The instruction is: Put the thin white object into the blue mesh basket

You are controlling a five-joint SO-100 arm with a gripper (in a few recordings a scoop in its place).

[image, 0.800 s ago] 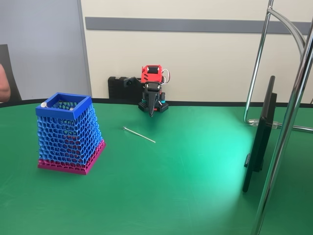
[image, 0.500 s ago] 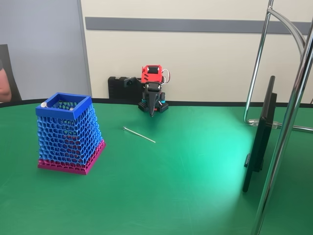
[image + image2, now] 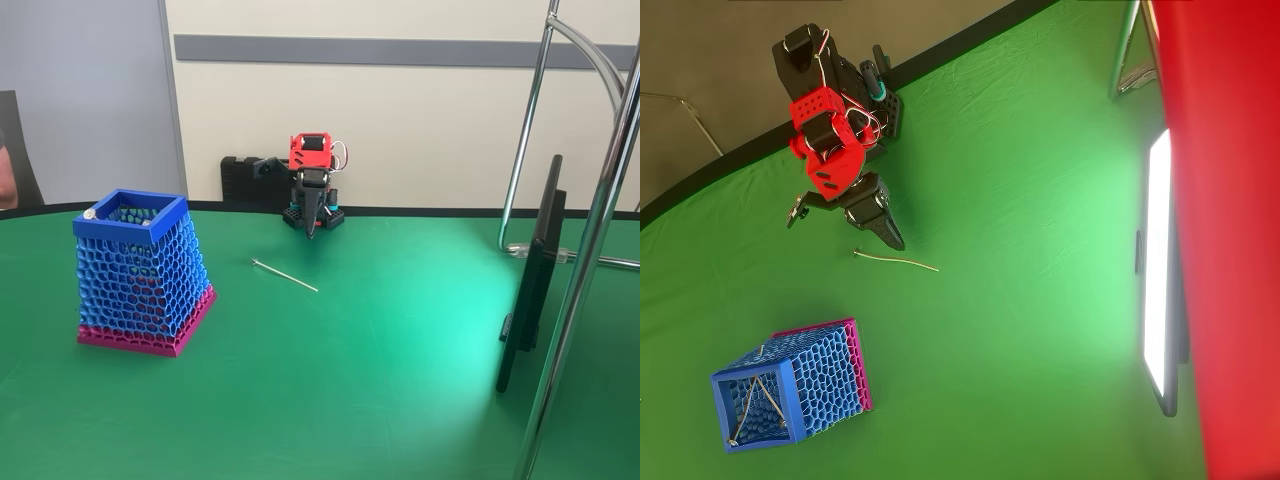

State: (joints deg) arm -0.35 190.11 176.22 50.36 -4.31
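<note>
The thin white object (image 3: 285,275) lies flat on the green table (image 3: 380,380), just in front of the tool (image 3: 311,232) and touching nothing else; in the overhead view the thin white object (image 3: 896,260) sits just nearer the camera than the tool (image 3: 897,241), its small knobbed end pointing away to the picture's left. The tool's two dark fingers taper together to a single point with no gap between them, pressed together on nothing.

The arm (image 3: 830,150) is folded close over its base at the table's far edge, its red upper parts stacked above the black wrist, with the tool slanting down toward the table and its tip near the surface.

The blue mesh basket (image 3: 140,272) stands upright on its magenta base, well apart from the tool, off to the left in the fixed view and nearer the camera. In the overhead view thin sticks already lean inside the blue mesh basket (image 3: 790,385).
</note>
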